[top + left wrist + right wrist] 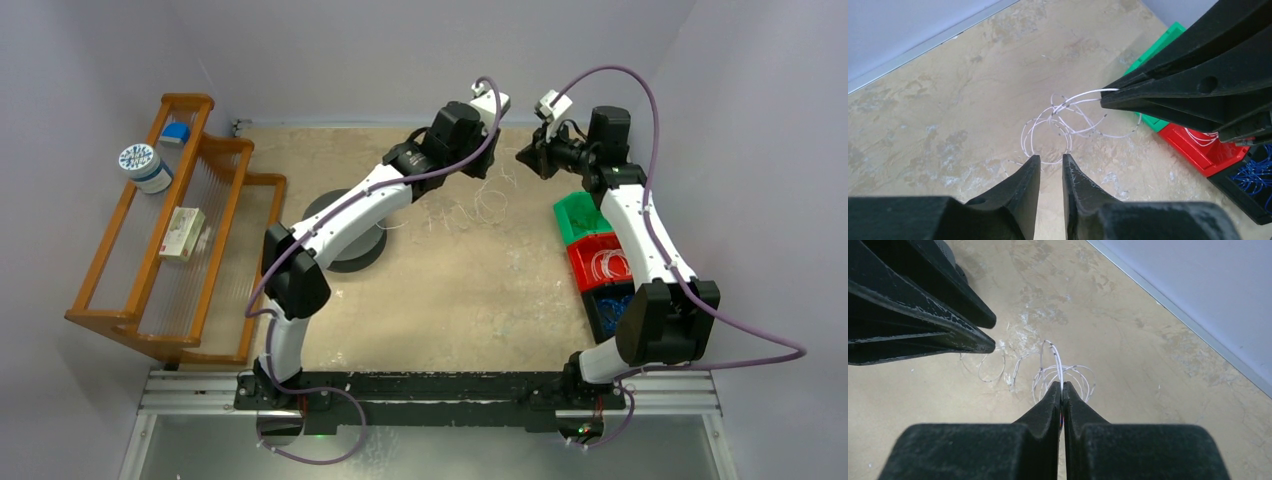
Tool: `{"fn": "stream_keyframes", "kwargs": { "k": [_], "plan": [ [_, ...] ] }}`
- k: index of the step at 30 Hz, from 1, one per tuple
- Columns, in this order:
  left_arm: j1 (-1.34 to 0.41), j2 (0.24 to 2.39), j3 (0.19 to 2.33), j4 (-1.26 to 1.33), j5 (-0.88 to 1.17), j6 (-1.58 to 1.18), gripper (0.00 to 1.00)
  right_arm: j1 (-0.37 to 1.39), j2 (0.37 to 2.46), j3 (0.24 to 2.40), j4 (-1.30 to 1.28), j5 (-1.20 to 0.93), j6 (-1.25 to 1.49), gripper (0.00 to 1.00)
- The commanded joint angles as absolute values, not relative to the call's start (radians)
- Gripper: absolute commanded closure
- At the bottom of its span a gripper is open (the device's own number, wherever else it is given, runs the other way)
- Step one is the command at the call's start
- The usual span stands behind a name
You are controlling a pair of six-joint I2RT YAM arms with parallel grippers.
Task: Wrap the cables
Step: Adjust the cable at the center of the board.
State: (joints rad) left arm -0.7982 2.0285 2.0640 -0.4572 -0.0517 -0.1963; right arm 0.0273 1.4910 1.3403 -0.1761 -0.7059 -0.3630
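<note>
The cables (1057, 116) lie looped on the tabletop (480, 290), far middle. I see my right hand (1062, 390) pinching one strand of them; my left hand (1051, 162) hangs above, slightly spread.

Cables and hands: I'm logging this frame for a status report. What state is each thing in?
Right hand: shut on the cable.
Left hand: open, nothing between its fingers.
Cable: pinched, curling in loose loops, not wrapped.
Red bin: holds white wires.
Blue wires: tangled in the black bin.
</note>
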Motion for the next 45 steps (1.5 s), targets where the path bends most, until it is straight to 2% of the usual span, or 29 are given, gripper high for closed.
{"fn": "stream_keyframes", "kwargs": {
  "k": [1, 8, 11, 15, 18, 21, 27, 29, 34, 36, 41, 45],
  "plan": [
    [-0.791, 1.945, 2.042, -0.419, -0.126, -0.181, 0.76, 0.027, 1.451, 1.372, -0.143, -0.682, -0.292, 0.98],
    [-0.721, 1.902, 1.992, -0.413, -0.196, -0.219, 0.53, 0.022, 1.473, 1.363, -0.03, -0.488, -0.182, 0.99],
    [-0.68, 1.873, 1.931, -0.401, -0.217, -0.222, 0.51, 0.014, 1.486, 1.378, 0.001, -0.411, -0.124, 1.0],
    [-0.621, 1.818, 1.813, -0.366, -0.253, -0.228, 0.49, 0.002, 1.501, 1.389, 0.103, -0.171, 0.016, 1.0],
    [-0.575, 1.773, 1.716, -0.331, -0.279, -0.232, 0.47, 0.002, 1.545, 1.426, 0.118, -0.025, 0.04, 0.93],
    [-0.534, 1.737, 1.62, -0.3, -0.268, -0.235, 0.46, -0.032, 1.612, 1.46, 0.123, 0.083, 0.031, 0.91],
    [-0.497, 1.713, 1.51, -0.27, -0.193, -0.198, 0.46, -0.114, 1.743, 1.527, 0.075, 0.157, 0.032, 0.89],
    [-0.49, 1.706, 1.509, -0.287, -0.173, -0.178, 0.46, -0.132, 1.773, 1.54, 0.052, 0.165, 0.026, 0.83],
    [-0.466, 1.653, 1.506, -0.343, -0.161, -0.133, 0.46, -0.132, 1.72, 1.477, 0.08, 0.138, -0.037, 0.53],
    [-0.447, 1.618, 1.485, -0.362, -0.133, -0.108, 0.45, -0.121, 1.649, 1.434, 0.099, 0.024, -0.063, 0.46],
    [-0.384, 1.52, 1.392, -0.394, -0.149, -0.043, 0.4, 0.014, 1.487, 1.321, 0.111, -0.286, -0.233, 0.37],
    [-0.236, 1.482, 1.338, -0.446, -0.052, -0.057, 0.39, 0.191, 1.383, 1.21, 0.128, -0.475, -0.433, 0.34]
  ]
}}
